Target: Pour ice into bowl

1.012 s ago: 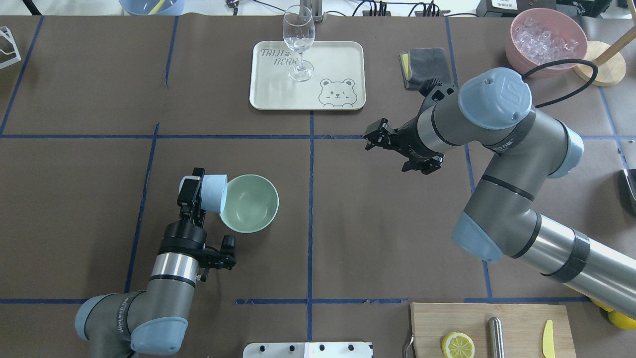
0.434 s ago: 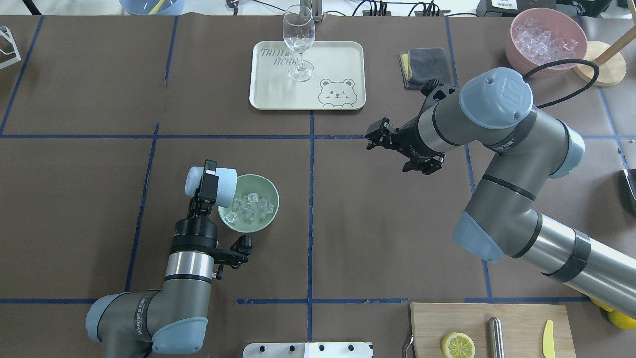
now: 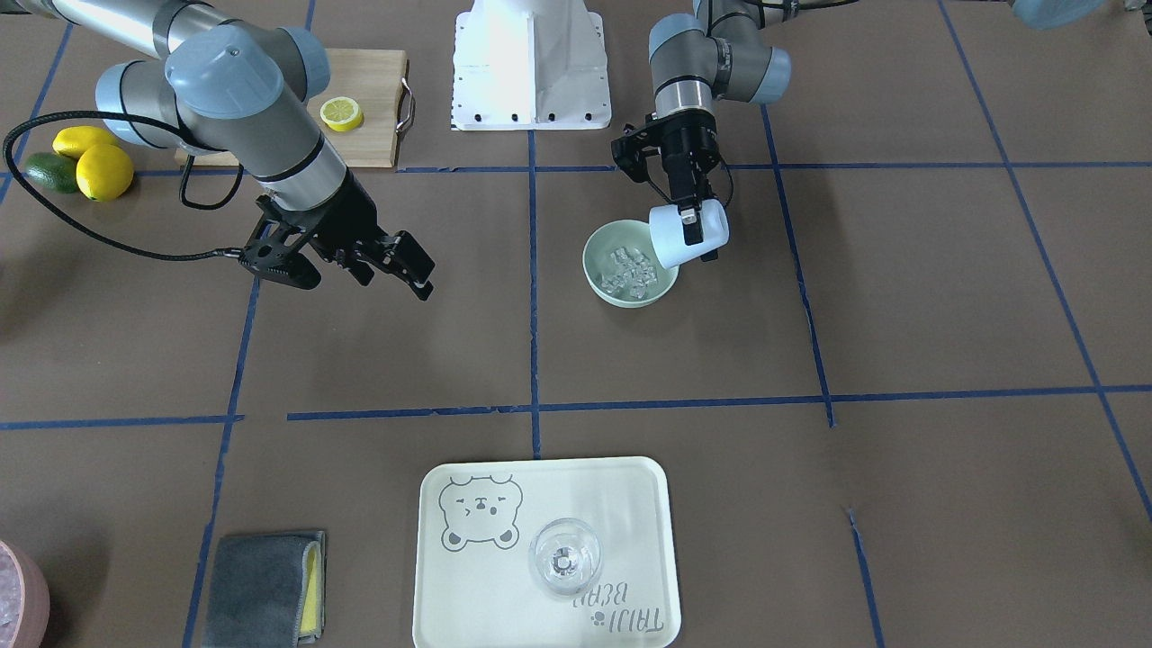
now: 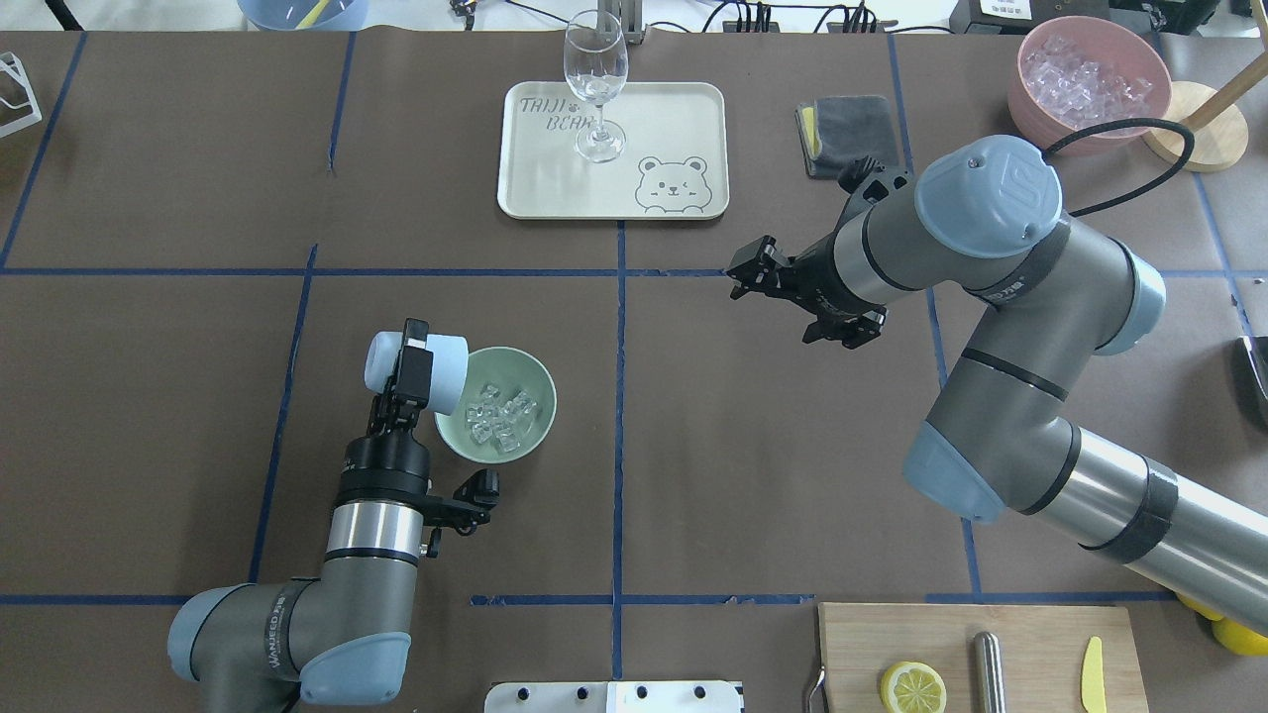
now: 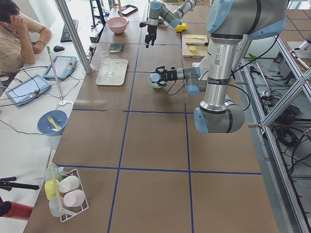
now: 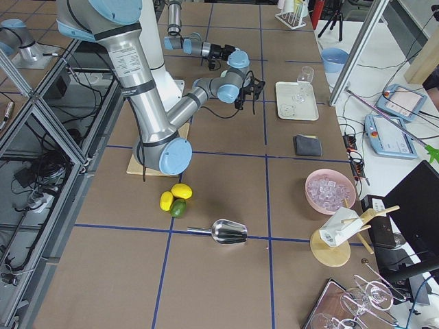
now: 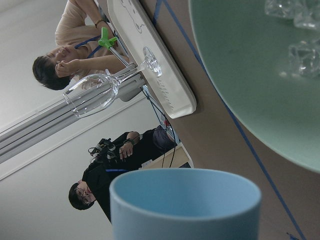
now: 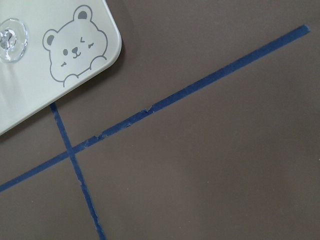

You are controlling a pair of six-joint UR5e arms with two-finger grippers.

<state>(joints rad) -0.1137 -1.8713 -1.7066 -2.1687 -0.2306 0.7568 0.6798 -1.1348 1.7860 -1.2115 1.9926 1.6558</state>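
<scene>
The pale mint-green bowl point(image 4: 515, 366) stands on the brown table in front of the left arm and holds a cluster of clear ice cubes point(image 4: 500, 416). My left gripper point(image 4: 411, 371) is shut on a light blue cup point(image 4: 451, 371), which lies tipped on its side with its mouth over the bowl's left rim. The front-facing view shows the bowl point(image 3: 601, 252), ice point(image 3: 628, 270) and cup point(image 3: 670, 238). The left wrist view shows the cup's rim point(image 7: 185, 200), the bowl point(image 7: 250, 75) and ice point(image 7: 300, 50). My right gripper point(image 4: 738, 280) is open and empty, hovering above mid-table.
A cream bear tray point(image 4: 674, 109) with a wine glass point(image 4: 596, 79) sits at the back centre. A grey cloth point(image 4: 852, 134) and a pink bowl of ice point(image 4: 1090, 79) are at the back right. A cutting board point(image 4: 1030, 644) with a lemon half is at the front right.
The left gripper tipped the blue cup further and the ice fell from it into the bowl, which was empty at first. The right arm has not moved.
</scene>
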